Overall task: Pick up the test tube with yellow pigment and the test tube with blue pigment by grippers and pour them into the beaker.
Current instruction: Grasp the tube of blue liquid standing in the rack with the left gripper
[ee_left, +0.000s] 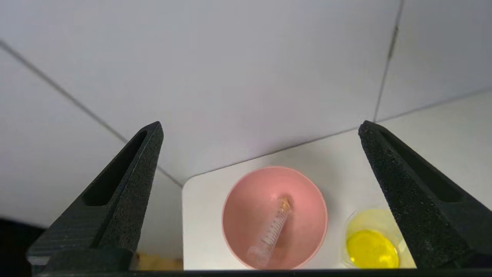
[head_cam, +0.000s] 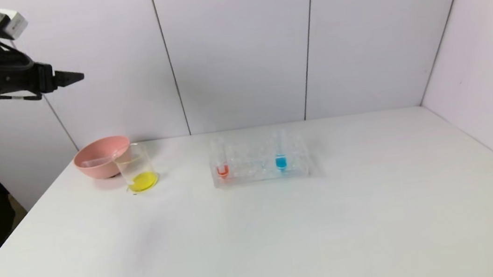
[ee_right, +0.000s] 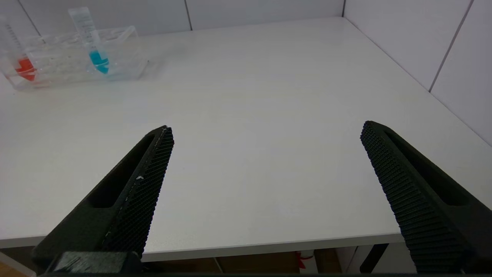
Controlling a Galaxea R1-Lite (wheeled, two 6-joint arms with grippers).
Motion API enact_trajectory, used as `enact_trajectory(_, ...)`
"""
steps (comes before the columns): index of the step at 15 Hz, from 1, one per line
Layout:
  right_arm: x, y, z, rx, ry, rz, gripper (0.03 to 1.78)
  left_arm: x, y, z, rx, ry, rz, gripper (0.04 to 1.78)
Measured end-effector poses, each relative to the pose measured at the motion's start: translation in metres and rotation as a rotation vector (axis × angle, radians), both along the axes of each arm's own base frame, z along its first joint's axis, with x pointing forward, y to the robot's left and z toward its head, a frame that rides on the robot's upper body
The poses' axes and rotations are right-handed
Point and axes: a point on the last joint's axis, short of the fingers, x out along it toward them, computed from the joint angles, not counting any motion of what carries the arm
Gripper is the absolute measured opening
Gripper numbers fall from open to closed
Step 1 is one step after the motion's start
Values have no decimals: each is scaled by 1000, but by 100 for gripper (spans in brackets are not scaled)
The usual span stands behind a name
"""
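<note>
Left gripper (head_cam: 74, 77) raised high at the table's far left, above and just left of the pink bowl (head_cam: 90, 169), fingers (ee_left: 130, 184) spread wide, holding nothing. Directly below it, inside the bowl, an empty clear tube (ee_left: 271, 231) lying on its side, long axis slanted across the bowl floor, round end near the bowl's middle, open mouth toward the rim. Just beside the bowl, toward the rack, the beaker (head_cam: 137, 168) standing upright, a layer of yellow liquid (ee_left: 372, 249) at its bottom.

Blue tube (head_cam: 280, 151) upright in the clear rack (head_cam: 262, 174), right of centre, long axis vertical, mouth up, blue liquid at the pointed bottom. Well apart from the left gripper, across the table to its right. At the rack's left end, an orange-red tube (head_cam: 220, 158), also upright.

Right gripper (ee_right: 265, 192) low over the table's near edge, out of the head view, fingers wide apart and empty. Rack and blue tube (ee_right: 93, 42) well ahead of it, toward the far side of the white table (head_cam: 287, 237).
</note>
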Motion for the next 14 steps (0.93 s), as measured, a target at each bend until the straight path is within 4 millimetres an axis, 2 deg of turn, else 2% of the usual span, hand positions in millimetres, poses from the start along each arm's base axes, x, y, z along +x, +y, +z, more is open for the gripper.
enact_trajectory(3, 0, 0, 0, 0, 0, 0, 177, -36, -60, 40, -3, -66, 336, 178)
enact_trajectory(5, 0, 0, 0, 0, 0, 0, 177, -70, -91, 68, -26, -152, 473, 178)
enact_trajectory(9, 0, 0, 0, 0, 0, 0, 177, -135, -169, 99, -107, -243, 375, 178)
enact_trajectory(11, 0, 0, 0, 0, 0, 0, 177, -165, -208, 99, -173, -247, 322, 178)
enact_trajectory(12, 0, 0, 0, 0, 0, 0, 177, -174, -226, 92, -200, -235, 298, 178)
enact_trajectory(14, 0, 0, 0, 0, 0, 0, 177, -187, -260, 64, -217, -202, 248, 178)
